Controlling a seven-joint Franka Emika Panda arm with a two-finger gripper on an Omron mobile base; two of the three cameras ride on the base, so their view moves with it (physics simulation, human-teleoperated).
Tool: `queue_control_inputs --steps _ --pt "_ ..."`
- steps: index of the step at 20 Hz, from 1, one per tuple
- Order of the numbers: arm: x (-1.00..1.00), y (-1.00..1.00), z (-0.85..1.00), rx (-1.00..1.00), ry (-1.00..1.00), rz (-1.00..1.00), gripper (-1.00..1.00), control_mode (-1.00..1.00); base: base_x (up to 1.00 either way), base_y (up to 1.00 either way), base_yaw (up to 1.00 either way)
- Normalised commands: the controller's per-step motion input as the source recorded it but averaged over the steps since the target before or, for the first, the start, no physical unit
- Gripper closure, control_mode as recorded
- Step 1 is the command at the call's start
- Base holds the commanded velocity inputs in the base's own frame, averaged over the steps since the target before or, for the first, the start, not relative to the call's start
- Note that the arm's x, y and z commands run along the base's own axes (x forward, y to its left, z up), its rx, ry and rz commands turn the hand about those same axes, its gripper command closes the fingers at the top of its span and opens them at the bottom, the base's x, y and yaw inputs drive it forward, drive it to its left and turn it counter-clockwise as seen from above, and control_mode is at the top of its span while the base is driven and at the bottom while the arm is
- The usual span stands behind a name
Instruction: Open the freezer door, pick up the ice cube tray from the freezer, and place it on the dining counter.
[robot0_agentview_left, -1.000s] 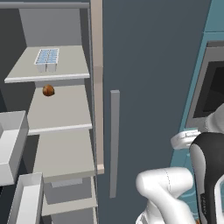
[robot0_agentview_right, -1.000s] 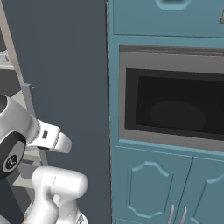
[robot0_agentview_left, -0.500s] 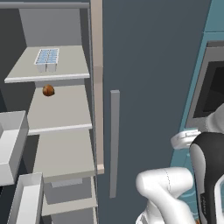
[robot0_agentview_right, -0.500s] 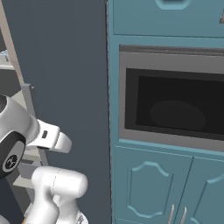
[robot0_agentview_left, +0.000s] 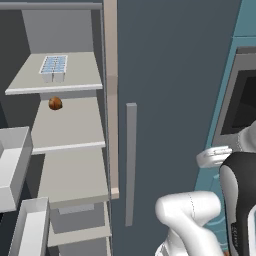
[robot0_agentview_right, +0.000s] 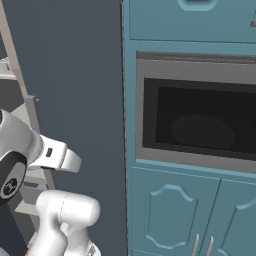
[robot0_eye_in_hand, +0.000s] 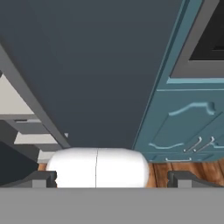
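The freezer (robot0_agentview_left: 75, 125) stands open on its left side, with light grey shelves showing. On its top shelf lies the ice cube tray (robot0_agentview_left: 53, 66), white with pale blue cells. The freezer door itself and the dining counter are out of view. In the hand view my gripper (robot0_eye_in_hand: 113, 179) is open and empty, its two dark fingertips (robot0_eye_in_hand: 43, 178) standing far apart. It hangs low, well away from the tray, facing the closed dark grey door (robot0_eye_in_hand: 96, 74) and the wooden floor.
A small brown ball (robot0_agentview_left: 55, 103) sits on the second shelf. White bins (robot0_agentview_left: 12, 165) jut out at the left. The closed dark door carries a vertical grey bar handle (robot0_agentview_left: 131, 165). To the right are teal cabinets (robot0_agentview_right: 170, 210) with a built-in oven (robot0_agentview_right: 200, 125).
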Motion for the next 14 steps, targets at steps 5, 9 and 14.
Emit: queue_control_inputs --steps 5,9,14 --pt "0.00 0.00 0.08 0.00 -0.03 0.00 -1.00 -1.00 0.00 0.00 0.00" --pt "0.00 0.00 0.11 0.00 0.00 0.00 -1.00 -1.00 0.00 0.00 0.00" --pt "0.00 0.00 0.05 0.00 0.00 0.00 -1.00 -1.00 0.00 0.00 0.00"
